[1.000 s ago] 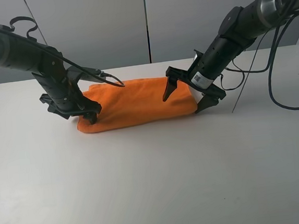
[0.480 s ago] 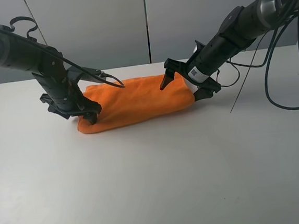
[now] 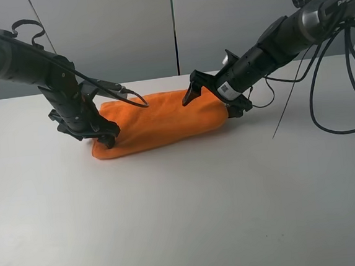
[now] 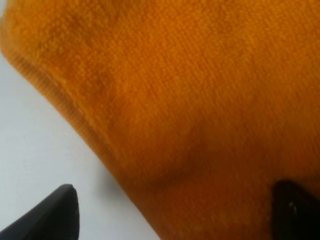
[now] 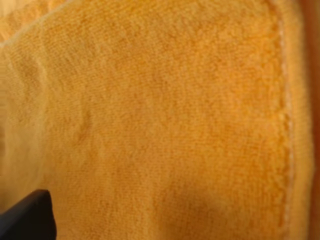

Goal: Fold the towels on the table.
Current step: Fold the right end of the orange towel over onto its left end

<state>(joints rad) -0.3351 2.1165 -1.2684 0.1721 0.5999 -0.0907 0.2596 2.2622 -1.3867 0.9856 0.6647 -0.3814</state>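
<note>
Towel (image 3: pixel 158 123) ends sit beneath left tool (image 3: pixel 87 129) and right tool (image 3: pixel 214 100), table (image 3: pixel 185 219) wide around.

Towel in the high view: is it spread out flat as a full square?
No, the towel lies folded into a long, thick strip on the table.

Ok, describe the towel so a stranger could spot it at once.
Start at the white table, which fills most of the high view. Toward its far edge, between the left arm and the right arm, lies the towel, bunched into a long low shape. It is the only bright orange, fuzzy thing there; everything else is white, grey or black.
</note>
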